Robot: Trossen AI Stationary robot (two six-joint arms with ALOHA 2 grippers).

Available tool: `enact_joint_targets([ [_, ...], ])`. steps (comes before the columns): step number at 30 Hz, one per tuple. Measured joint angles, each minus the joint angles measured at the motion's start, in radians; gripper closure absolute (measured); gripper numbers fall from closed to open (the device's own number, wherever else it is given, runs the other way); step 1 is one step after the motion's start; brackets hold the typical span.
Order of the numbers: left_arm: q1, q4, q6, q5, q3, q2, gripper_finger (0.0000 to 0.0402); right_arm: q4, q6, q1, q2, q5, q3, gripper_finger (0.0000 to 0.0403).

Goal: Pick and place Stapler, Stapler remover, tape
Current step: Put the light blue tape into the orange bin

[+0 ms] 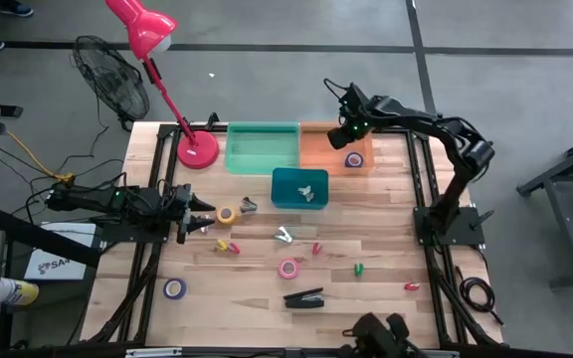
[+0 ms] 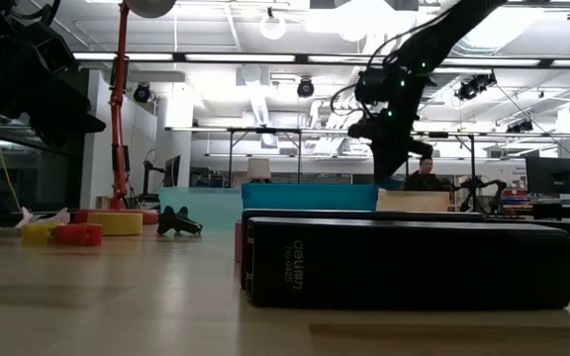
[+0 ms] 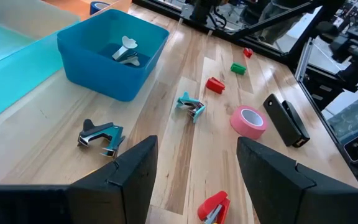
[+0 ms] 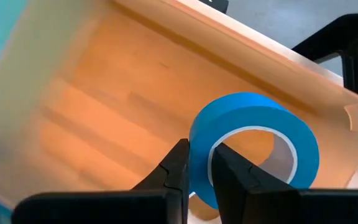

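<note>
The black stapler [image 1: 304,297] lies flat near the table's near edge and fills the low view [image 2: 409,262]. Tape rolls lie flat on the wood: yellow [image 1: 226,215], pink [image 1: 287,268], purple [image 1: 174,288]. Staple removers are scattered mid-table, a black one [image 3: 101,137] and a teal one [image 3: 191,106]. My right gripper [image 4: 202,171] is over the orange bin [image 1: 336,149] at the far edge, shut on a blue tape roll [image 4: 253,143]. My left gripper [image 3: 194,180] hovers open at the table's left, beside the yellow roll. My right gripper pinches the blue roll's wall [image 4: 199,140], with one finger outside the ring and the other finger [image 4: 229,171] inside its pale core. The fingers come from above, pointing down into the orange bin. The roll sits tilted at the fingertips above the bin's floor.
A green bin [image 1: 263,147] and a teal bin [image 1: 299,188] holding a silver remover stand beside the orange one. A red desk lamp [image 1: 197,149] stands at the far left. Small red and green clips [image 1: 358,268] dot the middle. Bare wood lies on the table's right side.
</note>
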Motion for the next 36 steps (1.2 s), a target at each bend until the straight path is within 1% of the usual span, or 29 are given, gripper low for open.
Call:
enact_joint_targets([
  [6,0.0,0.0,0.0,0.0,0.0,0.0,0.0184,0.007,-0.048,-0.037,0.067,-0.015,0.0,0.0358],
  [9,0.0,0.0,0.0,0.0,0.0,0.0,0.0184,0.007,-0.075,-0.041,0.1,-0.042,0.0,0.0361],
  [14,0.0,0.0,0.0,0.0,0.0,0.0,0.0184,0.007,-0.083,-0.042,0.136,-0.04,0.0,0.0356],
  [25,0.0,0.0,0.0,0.0,0.0,0.0,0.0184,-0.005,-0.106,-0.06,0.16,-0.044,0.0,0.0359],
  [36,0.0,0.0,0.0,0.0,0.0,0.0,0.0184,-0.023,-0.105,-0.06,0.16,-0.045,0.0,0.0335],
])
